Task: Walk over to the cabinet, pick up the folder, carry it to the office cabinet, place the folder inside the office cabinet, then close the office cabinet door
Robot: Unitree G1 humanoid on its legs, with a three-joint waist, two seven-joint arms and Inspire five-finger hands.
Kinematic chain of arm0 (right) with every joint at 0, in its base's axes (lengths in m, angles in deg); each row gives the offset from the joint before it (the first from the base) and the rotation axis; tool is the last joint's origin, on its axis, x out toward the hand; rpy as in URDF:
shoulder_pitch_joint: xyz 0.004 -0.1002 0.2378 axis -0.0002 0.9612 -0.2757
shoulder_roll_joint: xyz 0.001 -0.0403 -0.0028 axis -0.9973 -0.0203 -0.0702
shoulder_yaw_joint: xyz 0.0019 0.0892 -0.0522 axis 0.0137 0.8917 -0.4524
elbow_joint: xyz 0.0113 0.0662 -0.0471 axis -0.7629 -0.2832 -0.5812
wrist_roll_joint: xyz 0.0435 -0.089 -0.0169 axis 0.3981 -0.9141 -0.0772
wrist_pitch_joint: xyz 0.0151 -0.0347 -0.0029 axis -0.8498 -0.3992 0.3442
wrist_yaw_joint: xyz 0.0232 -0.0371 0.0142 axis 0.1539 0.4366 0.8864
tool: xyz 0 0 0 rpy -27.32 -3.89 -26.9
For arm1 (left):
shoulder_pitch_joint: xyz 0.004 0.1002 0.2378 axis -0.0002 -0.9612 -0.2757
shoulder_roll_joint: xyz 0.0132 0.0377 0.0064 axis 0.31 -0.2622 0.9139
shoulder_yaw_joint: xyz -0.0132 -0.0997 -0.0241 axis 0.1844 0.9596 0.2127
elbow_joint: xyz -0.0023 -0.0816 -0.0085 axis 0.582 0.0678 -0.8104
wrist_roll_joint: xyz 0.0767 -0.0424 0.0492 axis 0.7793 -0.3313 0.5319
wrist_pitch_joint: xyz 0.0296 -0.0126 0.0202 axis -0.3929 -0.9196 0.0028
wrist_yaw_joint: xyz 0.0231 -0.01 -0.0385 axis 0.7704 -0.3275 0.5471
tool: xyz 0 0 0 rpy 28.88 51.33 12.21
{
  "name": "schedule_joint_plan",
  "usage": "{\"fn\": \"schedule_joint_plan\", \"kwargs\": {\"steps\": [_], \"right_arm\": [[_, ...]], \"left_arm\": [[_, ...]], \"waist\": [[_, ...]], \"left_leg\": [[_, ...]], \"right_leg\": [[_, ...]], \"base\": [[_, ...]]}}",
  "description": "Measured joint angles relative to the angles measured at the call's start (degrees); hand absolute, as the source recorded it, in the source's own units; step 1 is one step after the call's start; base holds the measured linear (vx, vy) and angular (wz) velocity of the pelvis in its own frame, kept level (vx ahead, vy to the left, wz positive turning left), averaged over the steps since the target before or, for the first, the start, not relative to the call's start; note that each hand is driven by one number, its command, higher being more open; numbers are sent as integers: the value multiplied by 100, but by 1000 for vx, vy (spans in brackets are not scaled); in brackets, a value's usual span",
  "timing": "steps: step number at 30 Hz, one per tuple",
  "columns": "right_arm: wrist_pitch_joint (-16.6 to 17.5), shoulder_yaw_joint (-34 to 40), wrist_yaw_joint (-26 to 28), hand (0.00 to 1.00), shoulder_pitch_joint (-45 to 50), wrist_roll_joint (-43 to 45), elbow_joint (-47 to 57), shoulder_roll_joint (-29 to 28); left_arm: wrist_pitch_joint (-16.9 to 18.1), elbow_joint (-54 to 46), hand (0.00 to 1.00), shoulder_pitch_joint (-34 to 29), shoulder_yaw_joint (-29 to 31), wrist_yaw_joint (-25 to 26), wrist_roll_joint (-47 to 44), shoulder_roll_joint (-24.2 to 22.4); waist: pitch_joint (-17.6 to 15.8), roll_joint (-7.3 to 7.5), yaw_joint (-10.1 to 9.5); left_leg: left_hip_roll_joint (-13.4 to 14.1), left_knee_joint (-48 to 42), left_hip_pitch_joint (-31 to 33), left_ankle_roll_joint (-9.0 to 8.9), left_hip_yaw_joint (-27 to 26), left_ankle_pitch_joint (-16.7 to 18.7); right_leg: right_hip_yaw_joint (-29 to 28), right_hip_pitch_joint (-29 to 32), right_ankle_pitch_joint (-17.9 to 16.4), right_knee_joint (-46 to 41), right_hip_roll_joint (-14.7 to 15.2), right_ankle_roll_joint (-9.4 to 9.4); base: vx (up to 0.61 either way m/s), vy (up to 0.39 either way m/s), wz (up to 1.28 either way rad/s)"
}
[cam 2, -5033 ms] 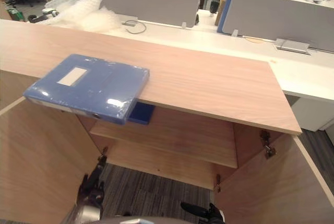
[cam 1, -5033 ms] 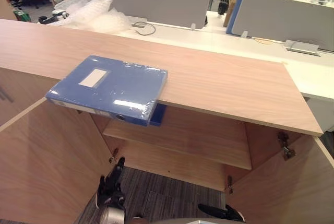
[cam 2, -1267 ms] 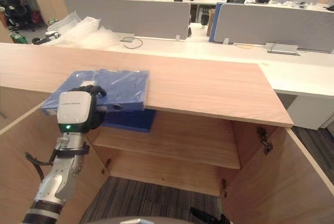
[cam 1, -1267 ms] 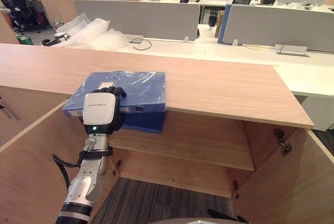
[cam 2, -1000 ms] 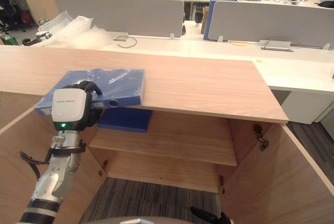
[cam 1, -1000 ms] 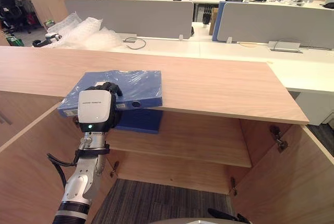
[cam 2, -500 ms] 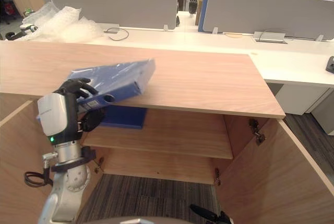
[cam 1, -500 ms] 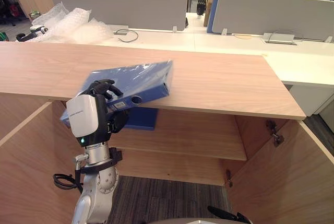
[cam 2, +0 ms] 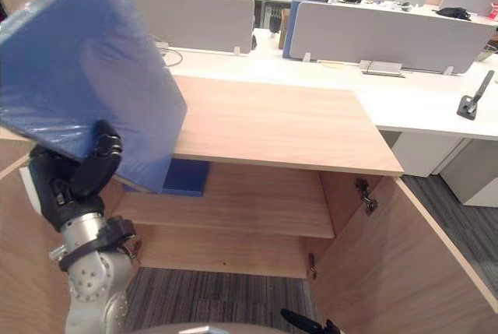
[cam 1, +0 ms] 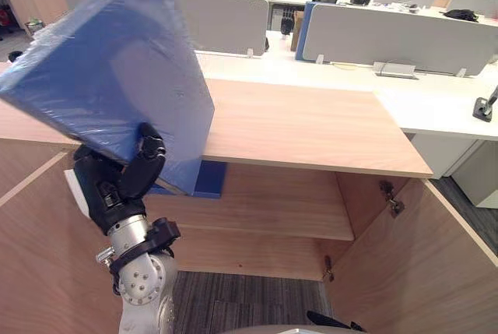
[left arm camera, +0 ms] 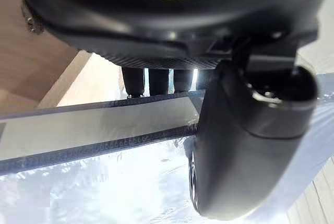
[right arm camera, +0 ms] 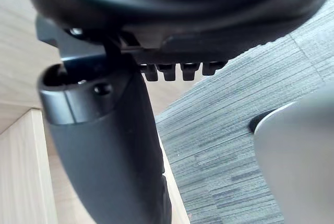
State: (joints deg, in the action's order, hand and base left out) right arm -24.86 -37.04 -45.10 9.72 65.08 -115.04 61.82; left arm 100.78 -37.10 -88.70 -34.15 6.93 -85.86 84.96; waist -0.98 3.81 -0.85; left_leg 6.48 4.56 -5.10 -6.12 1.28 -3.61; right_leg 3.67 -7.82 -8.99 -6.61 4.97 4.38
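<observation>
Folder lifted off wooden cabinet top, tilted steeply; left hand pinches glossy film-wrapped edge.

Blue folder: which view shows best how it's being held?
The left eye view: nearly the whole folder shows, tilted steeply in front of the cabinet top, the left hand gripping its lower edge. The right eye view gives much the same. The left wrist view catches its wrapped surface beside the thumb. The right wrist view faces carpet.

Head stereo pair looks down, sharing cabinet — wrist cams seemingly point-blank.
</observation>
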Motion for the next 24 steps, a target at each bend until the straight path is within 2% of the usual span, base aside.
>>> {"fn": "schedule_joint_plan", "kwargs": {"steps": [3,5,7,9,11,12,14,16,18,21,24], "right_arm": [[76,-37,14,100,86,236,240,-105],[162,-98,-55,100,371,611,857,-234],[177,-525,-175,100,800,914,1885,-231],[200,-750,-418,100,1260,875,3203,-266],[243,-975,-655,100,1664,758,4897,-316],[254,-1021,-691,100,1728,656,5251,-322],[283,-1177,-872,100,1986,246,6479,-388],[281,-1366,-1003,100,2323,-318,7402,-480],[214,-1579,-1168,100,2672,-1417,8321,-572],[204,-1843,-1233,100,2753,-2260,8964,-556],[204,-2085,-1238,100,2745,-2519,9511,-456]], "left_arm": [[411,-251,0,18,-67,-235,-930,-168],[741,-370,0,31,-245,-447,-1504,-261],[921,-385,0,43,-378,-561,-1760,-254],[928,-347,0,115,-531,-696,-2009,-250],[924,-209,0,230,-629,-873,-2164,-242],[915,-198,0,237,-654,-893,-2202,-242],[877,-165,0,237,-699,-973,-2289,-238],[801,-140,0,235,-696,-1008,-2289,-232],[710,-138,0,225,-703,-1020,-2283,-232],[674,-138,0,226,-700,-1034,-2206,-214],[636,-138,0,226,-701,-1095,-2005,-141]], "waist": [[40,15,5],[61,1,13],[71,-56,132],[39,-125,202],[-45,-259,306],[-63,-284,317],[-120,-322,419],[-144,-318,453],[-189,-319,545],[-204,-351,588],[-183,-415,583]], "left_leg": [[49,-39,-41,-5,-274,71],[121,-124,-117,-30,-586,178],[177,-257,-189,-47,-934,321],[221,-427,-212,-56,-1246,459],[293,-649,-236,-73,-1746,621],[314,-695,-260,-83,-1875,657],[356,-789,-371,-126,-2290,756],[353,-814,-495,-157,-2582,802],[326,-819,-658,-177,-2785,843],[313,-837,-751,-183,-2946,860],[317,-842,-782,-177,-2996,864]], "right_leg": [[-263,107,17,-32,-27,20],[-555,185,48,-56,-82,60],[-876,294,64,-134,-111,88],[-1175,440,61,-268,-168,93],[-1635,759,21,-588,-292,156],[-1745,836,1,-682,-320,188],[-2035,1104,-84,-1047,-436,272],[-2252,1288,-207,-1362,-538,252],[-2343,1411,-360,-1716,-600,237],[-2427,1537,-460,-1956,-694,244],[-2441,1570,-472,-2021,-729,221]], "base": [[12,13,-47],[20,12,-78],[9,30,-87],[-8,24,-89],[-31,21,-108],[-28,18,-102],[-20,-11,-104],[-10,-44,-87],[-2,-60,-50],[-21,-67,-33],[-32,-38,-13]]}}
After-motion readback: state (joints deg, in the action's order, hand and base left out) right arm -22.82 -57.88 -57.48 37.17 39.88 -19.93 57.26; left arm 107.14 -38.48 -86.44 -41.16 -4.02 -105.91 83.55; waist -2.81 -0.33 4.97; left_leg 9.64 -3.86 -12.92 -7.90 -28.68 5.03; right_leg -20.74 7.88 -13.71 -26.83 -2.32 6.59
